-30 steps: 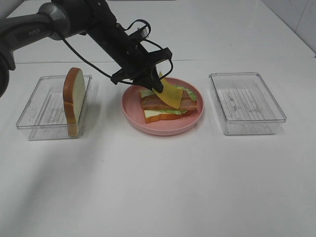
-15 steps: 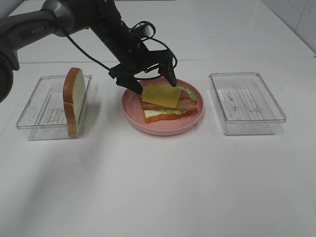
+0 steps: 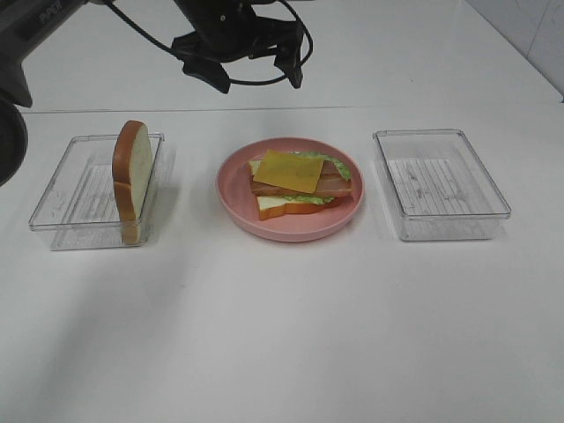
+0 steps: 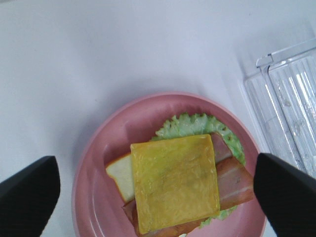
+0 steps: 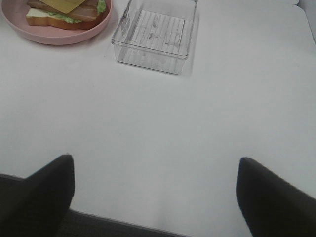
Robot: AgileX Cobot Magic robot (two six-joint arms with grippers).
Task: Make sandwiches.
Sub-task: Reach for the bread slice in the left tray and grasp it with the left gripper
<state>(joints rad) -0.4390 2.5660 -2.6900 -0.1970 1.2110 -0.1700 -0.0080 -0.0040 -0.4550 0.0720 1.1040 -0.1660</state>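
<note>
exterior high: no legible writing; left end effector [image 3: 256,75] apart, right end effector [image 5: 155,192] likewise.

Three stations in a row across the worktop [image 3: 282,335]

The plate [image 3: 236,201] sits in the middle, carrying the stack: bread slice [image 3: 280,205] at the bottom, lettuce leaf [image 3: 335,164] over it, meat strips [image 3: 330,185] on that, cheese square [image 3: 288,171] on top. Left of it, well apart, a tray [image 3: 62,198] holds a second bread slice [image 3: 132,172] (upright, against its right wall). Right of the plate lies another tray [image 3: 439,182]. The left gripper [image 3: 256,75] hangs above the far side of the plate.
</note>
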